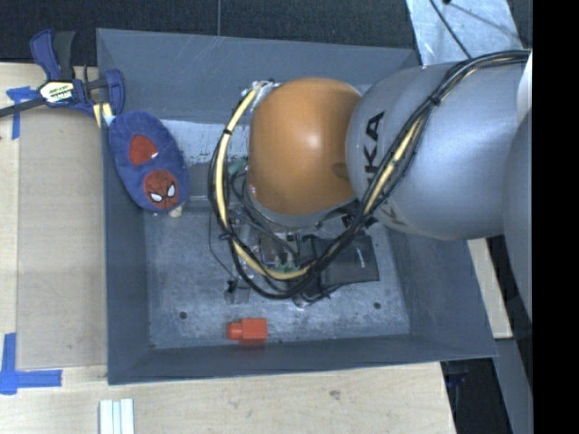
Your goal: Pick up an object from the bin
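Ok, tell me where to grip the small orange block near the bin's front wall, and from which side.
Take the orange block around its middle, coming straight down from above. It lies flat on the bin floor, longer left to right, so closing across its shorter front-to-back width seems best. Nothing lies against it, though the front wall is close.

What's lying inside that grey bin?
A blue Spider-Man slipper leans against the left wall and a small orange block lies near the front wall. The arm covers the middle of the bin, hiding anything beneath.
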